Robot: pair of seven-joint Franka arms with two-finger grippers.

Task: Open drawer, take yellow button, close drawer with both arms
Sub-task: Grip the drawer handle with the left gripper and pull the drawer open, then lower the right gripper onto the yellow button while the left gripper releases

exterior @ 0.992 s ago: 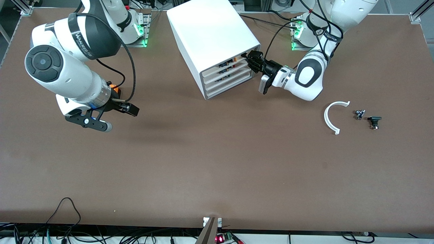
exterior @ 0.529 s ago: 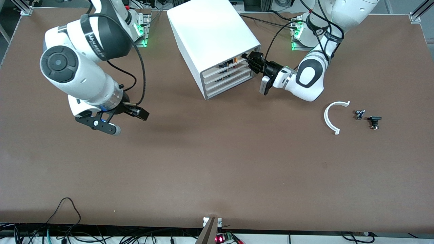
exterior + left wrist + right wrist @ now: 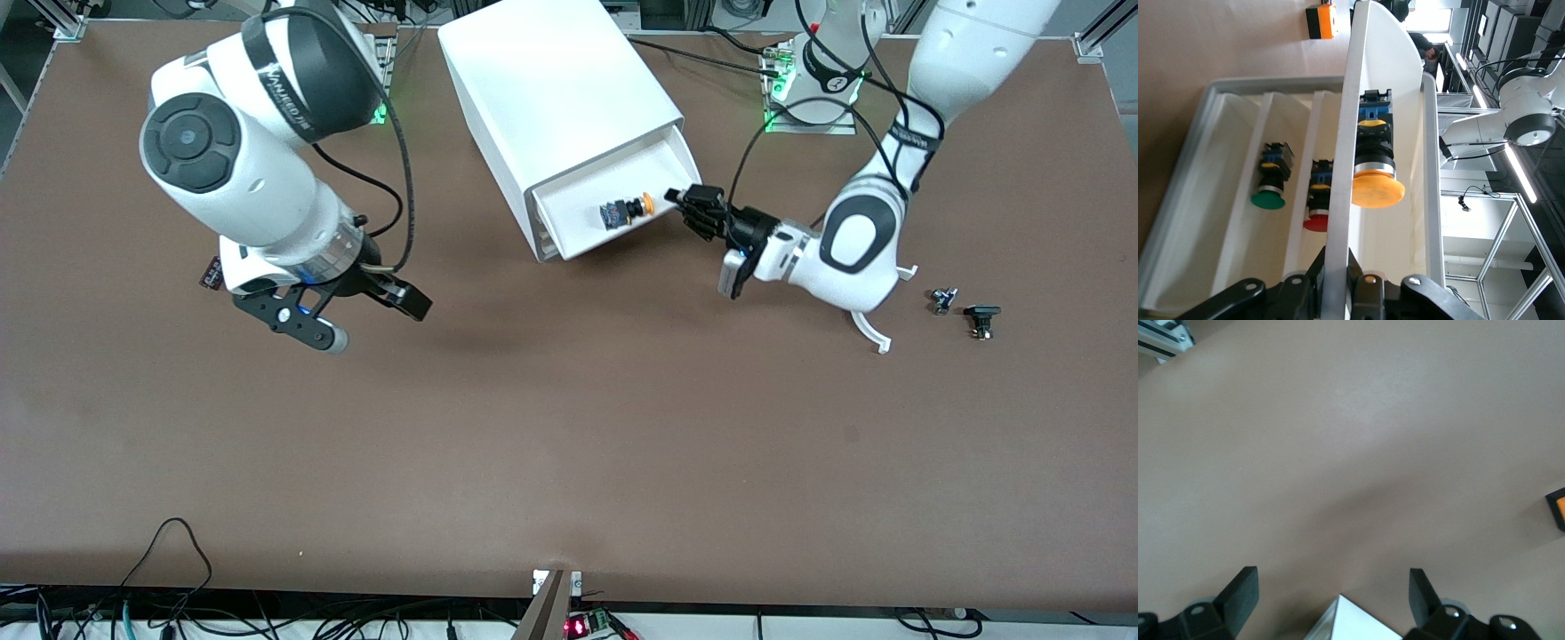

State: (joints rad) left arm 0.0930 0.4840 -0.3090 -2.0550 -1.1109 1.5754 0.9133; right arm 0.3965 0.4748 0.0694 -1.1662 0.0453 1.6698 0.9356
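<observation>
We see the left gripper (image 3: pixel 683 201) clamped on the front edge of the shallow white top drawer (image 3: pixel 613 191), which stands pulled out of the big white box cabinet (image 3: pixel 551 80). In that drawer lies the small push button with an orange-yellow cap and black-and-blue body (image 3: pixel 626 211), close to the held edge. The right gripper (image 3: pixel 369 311) hangs with fingers apart over bare brown desk (image 3: pixel 569 427) toward the right arm's end.

A white curved plastic piece (image 3: pixel 876 333) and two small black parts (image 3: pixel 965 311) lie toward the left arm's end.

Two glossy white arms (image 3: pixel 258 196) with black joint bands, looping black cables, black tools, green-lit bases.
</observation>
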